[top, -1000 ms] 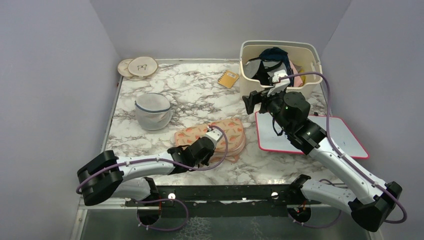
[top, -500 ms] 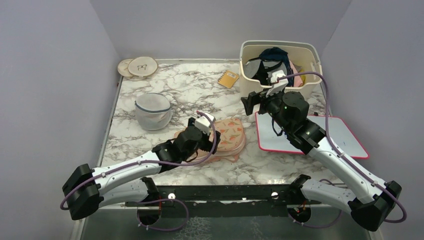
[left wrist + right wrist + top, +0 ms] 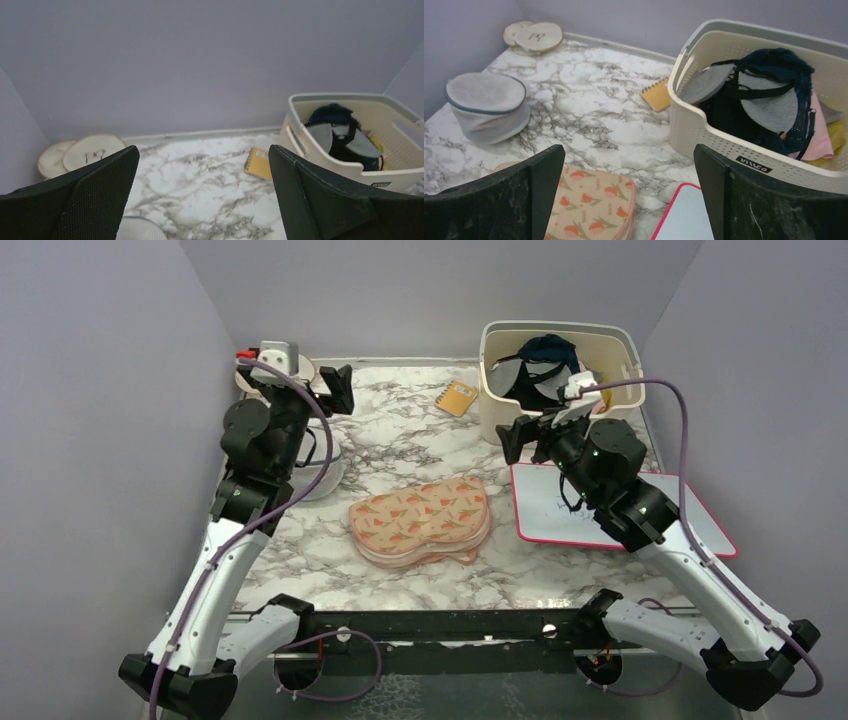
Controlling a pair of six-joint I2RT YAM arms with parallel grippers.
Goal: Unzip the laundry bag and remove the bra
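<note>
Peach laundry bag (image 3: pixel 420 522) flat on the marble bench (image 3: pixel 400 430), touched by neither arm. Down below the right fingers (image 3: pixel 754 200), near their left tip; well apart from the left fingers (image 3: pixel 90 200), high up near the back-left corner. Both pairs spread wide, holding nothing. Ahead of the right fingers: cream basket (image 3: pixel 694 125) of dark garments, yellow notepad (image 3: pixel 459 397) beside it. White mesh dome (image 3: pixel 486 107) beneath the left fingers.
</note>
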